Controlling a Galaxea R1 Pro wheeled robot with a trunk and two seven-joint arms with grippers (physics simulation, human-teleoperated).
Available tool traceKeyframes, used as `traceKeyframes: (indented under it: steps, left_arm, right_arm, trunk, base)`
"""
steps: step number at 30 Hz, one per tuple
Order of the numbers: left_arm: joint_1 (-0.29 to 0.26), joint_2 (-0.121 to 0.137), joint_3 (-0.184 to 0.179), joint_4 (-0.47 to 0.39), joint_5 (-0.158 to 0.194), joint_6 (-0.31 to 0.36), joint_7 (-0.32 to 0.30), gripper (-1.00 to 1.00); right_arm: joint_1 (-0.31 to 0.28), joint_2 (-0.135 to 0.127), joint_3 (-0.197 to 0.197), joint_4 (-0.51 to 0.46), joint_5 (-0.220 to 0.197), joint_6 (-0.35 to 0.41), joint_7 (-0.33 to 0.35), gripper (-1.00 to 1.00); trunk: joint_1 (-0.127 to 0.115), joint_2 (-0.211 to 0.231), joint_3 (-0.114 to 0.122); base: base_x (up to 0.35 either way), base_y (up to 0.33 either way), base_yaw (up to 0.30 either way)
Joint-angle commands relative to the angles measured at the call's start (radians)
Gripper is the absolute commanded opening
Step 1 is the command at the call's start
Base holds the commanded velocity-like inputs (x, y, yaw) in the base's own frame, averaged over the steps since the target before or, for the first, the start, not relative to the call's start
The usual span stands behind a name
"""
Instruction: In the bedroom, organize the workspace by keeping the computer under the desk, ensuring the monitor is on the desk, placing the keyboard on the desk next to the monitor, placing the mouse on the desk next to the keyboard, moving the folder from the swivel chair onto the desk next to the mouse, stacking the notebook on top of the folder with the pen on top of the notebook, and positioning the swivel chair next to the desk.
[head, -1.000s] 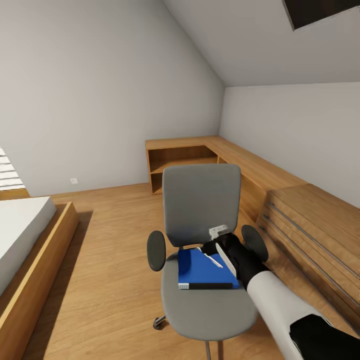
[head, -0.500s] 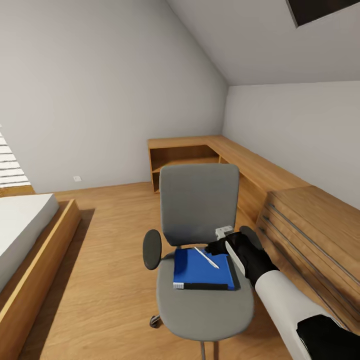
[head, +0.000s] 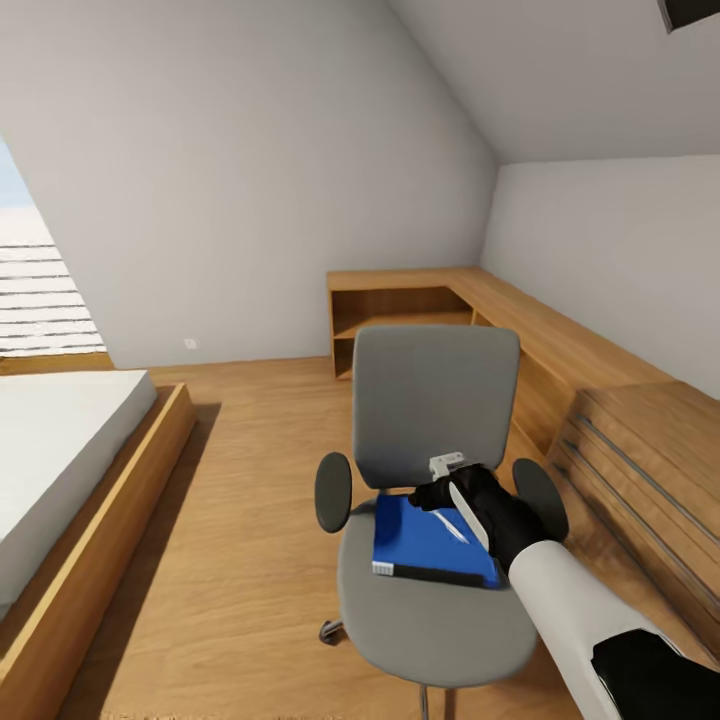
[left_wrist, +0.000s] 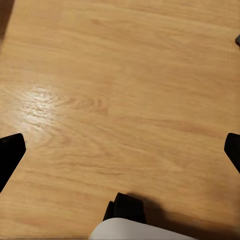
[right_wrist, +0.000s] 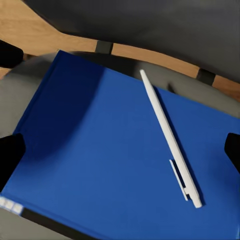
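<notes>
The grey swivel chair (head: 436, 400) stands on the wooden floor, facing me. The blue folder (head: 425, 545) lies flat on its seat, and the thin white pen (right_wrist: 167, 132) rests on the folder. My right gripper (head: 432, 497) hovers low over the folder and hides part of the pen in the head view. In the right wrist view this gripper (right_wrist: 120, 152) is open, its fingertips wide apart on either side of the folder and pen, touching neither. My left gripper (left_wrist: 120, 152) is open over bare floor. The desk, monitor, keyboard, mouse, computer and notebook are out of view.
A bed (head: 60, 450) in a wooden frame fills the left side. A low wooden shelf unit (head: 400, 310) runs along the back and right walls, meeting a light wooden drawer unit (head: 650, 450) close to the chair's right. Open floor (head: 250, 450) lies between bed and chair.
The whole picture has shifted, so the camera has swung left. My right gripper now sits a little farther over the folder and covers more of the pen. It stays open.
</notes>
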Motion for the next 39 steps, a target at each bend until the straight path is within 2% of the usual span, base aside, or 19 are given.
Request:
traceKeyframes:
  steps: [1, 14, 19, 30, 39]
  left_arm:
    - [-0.001, 0.0, 0.009, 0.001, -0.005, -0.003, -0.007, 1.0]
    - [0.0, 0.0, 0.009, 0.001, -0.005, -0.003, -0.007, 1.0]
    - [-0.001, 0.0, 0.009, 0.001, -0.005, -0.003, -0.007, 1.0]
    - [-0.001, 0.0, 0.01, 0.001, -0.002, -0.004, -0.007, 1.0]
    - [0.0, 0.001, 0.01, 0.001, 0.04, -0.006, -0.007, 1.0]
  right_arm:
    - [0.0, -0.001, 0.002, -0.001, -0.005, 0.005, -0.001, 1.0]
    - [0.0, -0.006, 0.001, 0.0, -0.005, 0.005, 0.002, 1.0]
    - [0.0, -0.006, 0.001, 0.0, -0.005, 0.005, 0.003, 1.0]
    - [0.0, -0.017, 0.002, 0.007, -0.001, 0.004, 0.005, 1.0]
    - [0.0, -0.021, 0.005, 0.024, 0.005, 0.003, 0.005, 1.0]
  trunk:
    - [0.0, 0.0, -0.002]
    - [0.0, 0.0, -0.017]
    - [0.0, 0.0, -0.018]
    - [0.0, 0.0, -0.018]
    - [0.0, 0.0, -0.018]
  base:
    - [0.0, 0.0, 0.199]
    - [0.0, -0.05, 0.184]
    - [0.0, -0.285, 0.038]
    - [0.0, -0.098, 0.001]
    - [0.0, -0.087, 0.0]
